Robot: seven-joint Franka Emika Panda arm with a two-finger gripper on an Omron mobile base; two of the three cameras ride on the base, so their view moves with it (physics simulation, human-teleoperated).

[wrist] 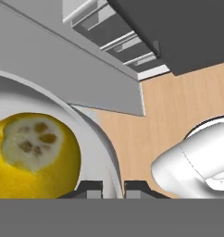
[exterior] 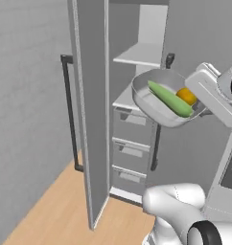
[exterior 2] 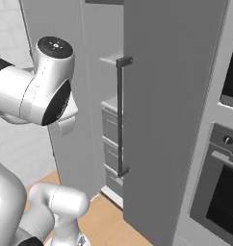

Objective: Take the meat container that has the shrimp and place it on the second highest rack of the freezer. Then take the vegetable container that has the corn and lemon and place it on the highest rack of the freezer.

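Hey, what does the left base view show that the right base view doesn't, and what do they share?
Left base view alone: the container held up before the freezer shelves, carrying the corn and the lemon. Right base view alone: the wall oven to the right of the freezer, with its knob. Both: the open freezer, its three drawers, a long dark door handle, and the wooden floor.

The arm [exterior: 214,95] is raised, its hand [wrist: 113,187] clamped on the container.
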